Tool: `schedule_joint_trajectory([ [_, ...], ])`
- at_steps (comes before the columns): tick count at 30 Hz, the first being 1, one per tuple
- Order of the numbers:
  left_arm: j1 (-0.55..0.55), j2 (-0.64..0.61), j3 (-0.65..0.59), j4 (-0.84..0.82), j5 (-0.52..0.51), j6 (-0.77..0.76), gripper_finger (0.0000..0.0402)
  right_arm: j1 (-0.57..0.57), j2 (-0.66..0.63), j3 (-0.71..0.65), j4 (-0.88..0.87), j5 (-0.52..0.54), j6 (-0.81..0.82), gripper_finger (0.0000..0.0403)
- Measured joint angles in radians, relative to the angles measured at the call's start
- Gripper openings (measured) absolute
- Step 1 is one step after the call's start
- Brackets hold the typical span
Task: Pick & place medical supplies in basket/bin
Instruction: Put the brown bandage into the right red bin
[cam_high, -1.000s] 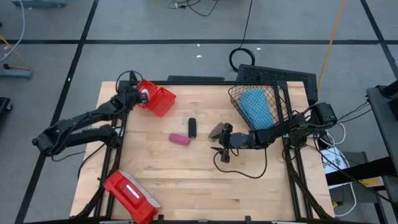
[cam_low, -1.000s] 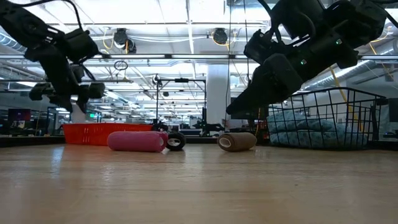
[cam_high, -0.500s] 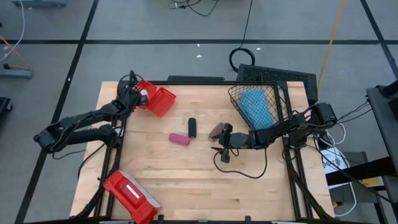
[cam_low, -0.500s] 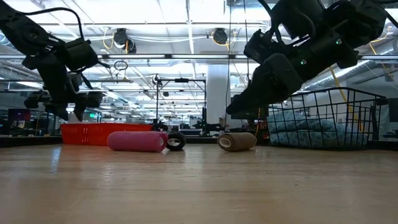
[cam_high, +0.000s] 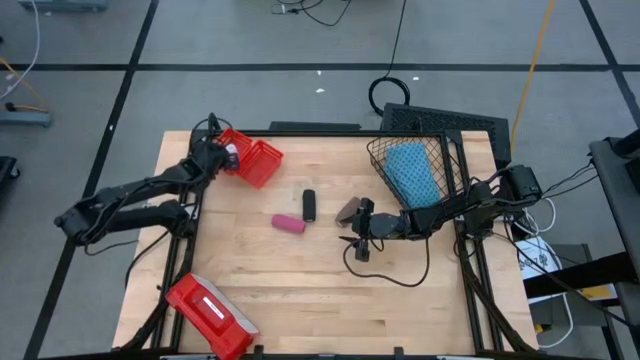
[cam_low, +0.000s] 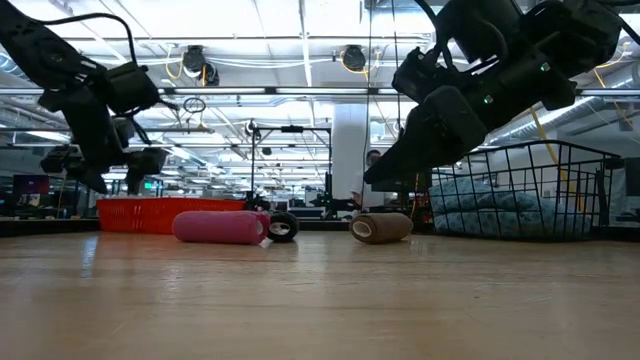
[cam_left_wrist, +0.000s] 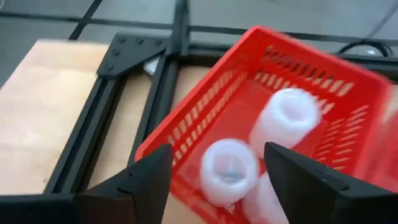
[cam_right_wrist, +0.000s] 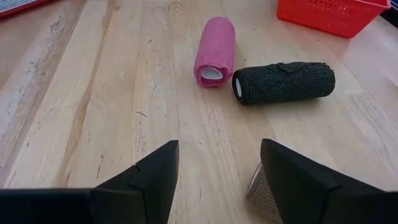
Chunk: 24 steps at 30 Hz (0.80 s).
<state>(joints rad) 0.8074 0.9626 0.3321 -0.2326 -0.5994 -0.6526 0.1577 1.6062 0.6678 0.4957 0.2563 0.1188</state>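
At the near edge of the desk (cam_high: 330, 290) a flat red case (cam_high: 209, 312) with a white label lies at the left corner, apart from everything else. Farther in, near the middle, the pink roll (cam_high: 288, 224) lies on the bare wood with the black roll (cam_high: 309, 205) just beyond it, the two close together but at an angle to each other. To their right the brown roll (cam_high: 347, 211) rests on the desk, and the right gripper (cam_high: 362, 232) hangs low beside it with its fingers (cam_right_wrist: 152, 180) spread apart and nothing between them; in the right wrist view the brown roll's end (cam_right_wrist: 264, 190) shows just by one finger. Behind that arm, at the far right of the desk, the black wire basket (cam_high: 425, 165) holds the blue folded cloth pad (cam_high: 411, 171), which fills most of its floor. At the far left corner sits the red plastic bin (cam_high: 252, 160), tilted to the desk's edges, and the left gripper (cam_high: 212, 152) is poised over its outer end with its fingers (cam_left_wrist: 134, 183) apart and empty. In the left wrist view three small white rolls (cam_left_wrist: 255, 155) lie together inside the bin (cam_left_wrist: 273, 81), touching one another in one compartment.
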Motion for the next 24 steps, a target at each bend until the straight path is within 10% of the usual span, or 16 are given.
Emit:
schedule_joint_trajectory([
  [18,-0.059,-0.296,0.214,0.074,0.389,0.154,0.0254,-0.039,0.000,0.005,0.005,0.001,-0.059,0.0216],
  [24,-0.132,-0.291,0.214,0.116,0.417,0.155,0.0255,-0.109,0.000,0.182,-0.487,0.000,-0.183,0.0246],
])
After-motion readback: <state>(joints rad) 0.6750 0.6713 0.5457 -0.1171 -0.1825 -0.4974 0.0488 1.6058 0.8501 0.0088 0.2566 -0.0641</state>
